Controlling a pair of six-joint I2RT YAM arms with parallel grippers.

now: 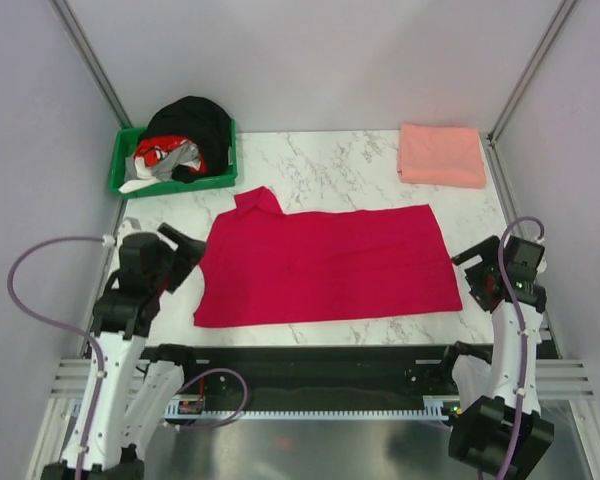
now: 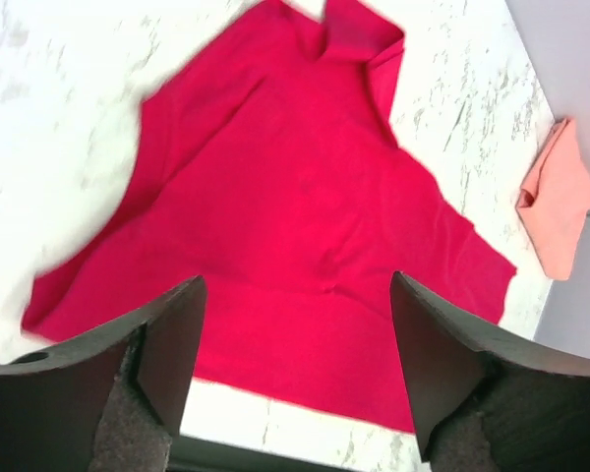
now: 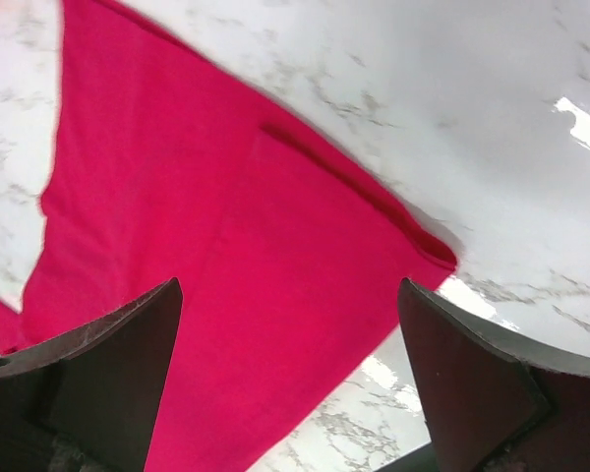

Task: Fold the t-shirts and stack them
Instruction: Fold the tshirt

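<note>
One red t-shirt [image 1: 325, 265] (flat) lies between left tool [image 2: 297, 278], right tool [image 3: 290, 283].

a robot lab test cell, not a home: plain grey walls [image 1: 310, 60] joined by bare metal posts [image 1: 88, 58] box in a marble-look table [image 1: 330, 170]. two white arms [image 1: 120, 345] are bolted to a slotted metal rail [image 1: 310, 410] at its near edge, with purple cables [image 1: 28, 268] looping loose. a green bin [image 1: 120, 178] heaped with clothes sits in the far left corner.
</note>
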